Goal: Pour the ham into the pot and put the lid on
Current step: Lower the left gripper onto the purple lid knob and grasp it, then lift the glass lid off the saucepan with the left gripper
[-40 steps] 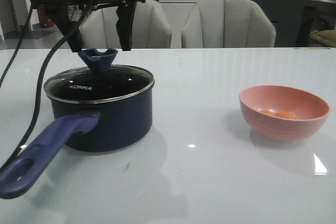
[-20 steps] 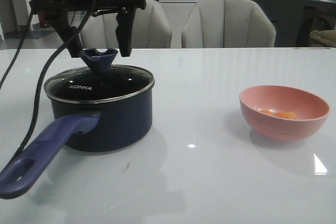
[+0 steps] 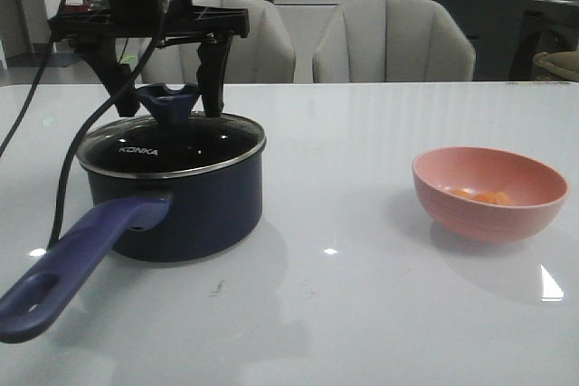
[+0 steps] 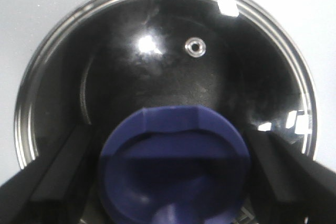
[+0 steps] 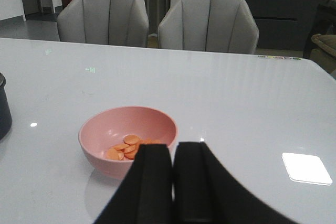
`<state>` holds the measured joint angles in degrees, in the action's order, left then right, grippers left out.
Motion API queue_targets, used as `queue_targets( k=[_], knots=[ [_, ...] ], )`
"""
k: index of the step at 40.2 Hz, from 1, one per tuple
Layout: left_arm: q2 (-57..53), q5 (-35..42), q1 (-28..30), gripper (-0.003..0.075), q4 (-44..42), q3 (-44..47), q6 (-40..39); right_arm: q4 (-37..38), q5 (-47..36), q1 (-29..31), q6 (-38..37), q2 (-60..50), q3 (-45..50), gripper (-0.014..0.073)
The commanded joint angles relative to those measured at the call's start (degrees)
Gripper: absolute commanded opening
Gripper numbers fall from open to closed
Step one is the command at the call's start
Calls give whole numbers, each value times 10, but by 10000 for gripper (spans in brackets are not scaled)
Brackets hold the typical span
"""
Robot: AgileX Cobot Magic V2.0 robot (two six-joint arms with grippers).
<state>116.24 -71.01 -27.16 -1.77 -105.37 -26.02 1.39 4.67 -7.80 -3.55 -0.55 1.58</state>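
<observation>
The dark navy pot (image 3: 185, 214) stands at the left, its long purple-blue handle (image 3: 72, 264) pointing toward the front. The glass lid (image 3: 172, 146) with KONKA lettering sits on it. My left gripper (image 3: 168, 108) is open, one finger on each side of the lid's knob (image 3: 169, 99), apart from it. The left wrist view shows the knob (image 4: 173, 150) between the two fingers (image 4: 55, 182) over the lid (image 4: 173, 61). The ham (image 3: 484, 196) lies in the pink bowl (image 3: 488, 214) at the right. My right gripper (image 5: 173, 177) is shut and empty, well back from the bowl (image 5: 100, 132) with the ham (image 5: 128, 148).
Two grey chairs (image 3: 393, 42) stand behind the table's far edge. A black cable (image 3: 68, 160) hangs from the left arm beside the pot. The pot's side (image 5: 4, 108) shows at the edge of the right wrist view. A dark counter stands at the back.
My left gripper has come down, so its open fingers now flank the lid's knob instead of hanging above it. The pot, lid and bowl have not moved.
</observation>
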Motion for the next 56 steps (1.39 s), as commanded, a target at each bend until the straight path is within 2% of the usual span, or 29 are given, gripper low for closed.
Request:
queue_targets(
  k=[1,6,14,18,44,56],
  knots=[
    [-31,-16,-3,563,-13,-13,-7,7,-47,4,2,-12,-3,169],
    [-31,-16,-3,538,-13,-14,-7,7,-47,4,2,-12,-3,169],
    [-31,-16,-3,326,-13,-16,-7,7,-47,4,2,-12,-3,169],
    [-31,-16,-3,278,-13,-16,-7,7,-47,4,2,-12,-3,169],
    [-44,-16,-3,274,3,-41,-1,7,-47,4,2,-12,-3,169],
    [-93,-17,31,264,4,-41,30,7,-47,4,2,-12,-3,169]
  ],
)
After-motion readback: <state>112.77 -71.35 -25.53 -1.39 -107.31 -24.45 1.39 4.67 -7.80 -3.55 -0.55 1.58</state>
